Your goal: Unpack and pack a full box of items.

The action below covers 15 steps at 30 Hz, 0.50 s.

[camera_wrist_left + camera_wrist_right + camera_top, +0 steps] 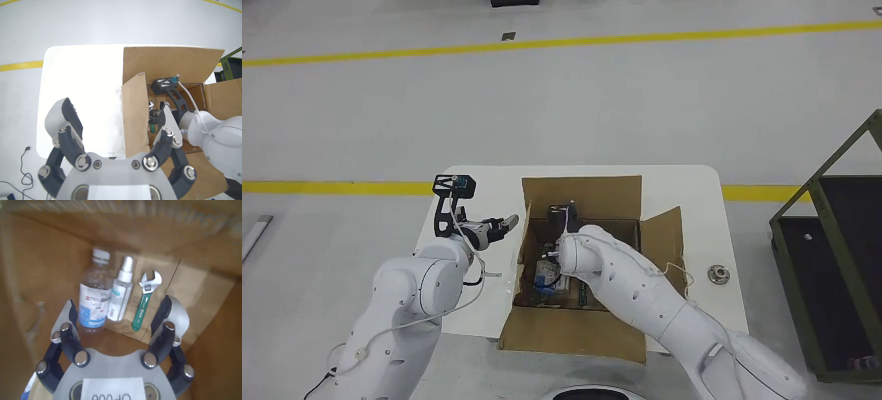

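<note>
In the box [37,260]: labelled clear bottle [94,296], spray bottle [120,298] (barcoded), wrench [146,298].

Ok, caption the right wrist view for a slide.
Open right gripper poised in the cardboard box over a water bottle, spray bottle and green-handled wrench.

The floor [642,100] is pale grey and smooth, evenly lit with a soft sheen. Two yellow lines cross it. The far line [562,43] runs at a slight slant, and the near line [332,186] passes behind the surface [682,185], a white top with rounded corners. To the right of the surface stands an olive-green metal rack [779,240] with a dark shelf [852,280] inside its frame. A small dark plate [508,36] lies on the floor just beside the far line. A thin black cable [28,149] snakes over the floor near one corner of the surface.
</note>
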Available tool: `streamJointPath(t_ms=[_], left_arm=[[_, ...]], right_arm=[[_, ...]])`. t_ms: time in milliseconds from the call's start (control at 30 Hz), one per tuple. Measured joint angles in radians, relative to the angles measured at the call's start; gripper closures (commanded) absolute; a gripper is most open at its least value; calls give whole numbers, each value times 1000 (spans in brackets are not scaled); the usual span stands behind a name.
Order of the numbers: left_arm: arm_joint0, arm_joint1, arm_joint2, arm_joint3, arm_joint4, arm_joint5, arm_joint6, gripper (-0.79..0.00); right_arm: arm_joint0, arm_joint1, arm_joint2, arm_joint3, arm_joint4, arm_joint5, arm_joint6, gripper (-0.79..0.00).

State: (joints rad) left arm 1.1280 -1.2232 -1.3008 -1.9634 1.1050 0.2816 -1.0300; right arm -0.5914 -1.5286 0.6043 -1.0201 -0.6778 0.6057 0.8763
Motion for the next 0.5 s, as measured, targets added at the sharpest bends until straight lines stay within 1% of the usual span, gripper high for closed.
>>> streamJointPath(t_ms=[67, 100, 167, 200, 267, 300, 400, 500], left_arm=[[0, 0, 0, 0, 0, 0, 0, -785], [0, 0, 0, 0, 0, 0, 0, -785], [0, 0, 0, 0, 0, 0, 0, -785], [0, 0, 0, 0, 0, 0, 0, -785], [0, 0, 0, 0, 0, 0, 0, -785], [0, 0, 0, 0, 0, 0, 0, -785], [0, 0, 0, 0, 0, 0, 0, -785], [0, 0, 0, 0, 0, 0, 0, -785]], right_arm=[[-40, 42, 55, -133, -66, 1, 29, 0], [-78, 74, 95, -233, -130, -5, 58, 0], [-153, 124, 170, -392, -223, -45, 115, 0], [-216, 155, 238, -498, -255, -83, 150, 0], [-322, 196, 355, -645, -276, -138, 189, 0], [-393, 218, 430, -739, -289, -175, 212, 0], [-549, 255, 604, -932, -299, -252, 256, 0], [-670, 277, 751, -1054, -302, -299, 280, 0]])
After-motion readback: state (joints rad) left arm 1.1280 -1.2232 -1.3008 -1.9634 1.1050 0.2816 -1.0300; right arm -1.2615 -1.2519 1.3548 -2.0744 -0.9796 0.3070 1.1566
